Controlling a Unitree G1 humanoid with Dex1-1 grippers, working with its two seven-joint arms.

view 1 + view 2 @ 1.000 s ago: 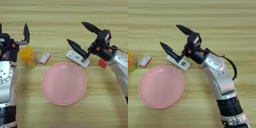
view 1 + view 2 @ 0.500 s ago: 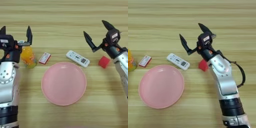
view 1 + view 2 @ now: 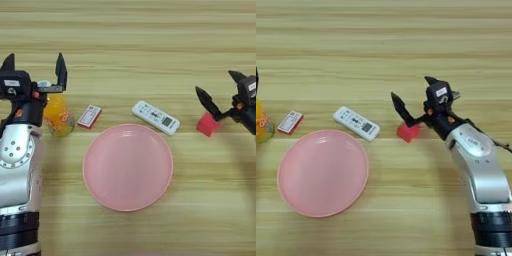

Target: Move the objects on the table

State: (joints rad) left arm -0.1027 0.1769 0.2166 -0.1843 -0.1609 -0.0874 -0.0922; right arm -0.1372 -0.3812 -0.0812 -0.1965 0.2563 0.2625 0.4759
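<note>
We are looking down on the wooden table [image 3: 130,45], where the right gripper [image 3: 413,97] is hovering over the small red cube [image 3: 408,132]. Its two black fingers are spread wide apart: one [image 3: 400,107] is reaching out to the left and ending just above the cube's upper left corner, the other is pointing up and away behind the gripper's body. The cube is lying just below the gap between them, not clamped; we cannot tell whether the lower finger is touching it.

The white button remote [image 3: 155,117] is lying flat and slanted, its lower right end close to the upper right rim of the pink plate [image 3: 128,167]. It is sitting well to the left of the right gripper, with bare wood between it and the cube.

On the far left, the left gripper [image 3: 34,68] is hanging with its fingers wide apart, both tips pointing up the table. The bottle of orange drink [image 3: 58,115] is standing just below and slightly right of that gripper, partly behind the arm's body, so we cannot tell whether they are touching; nothing is gripped between the fingers. A small red and white box [image 3: 89,115] is lying just right of the bottle, near the plate's upper left rim but apart from it.

The plate itself is sitting in the middle of the table, below the remote.
</note>
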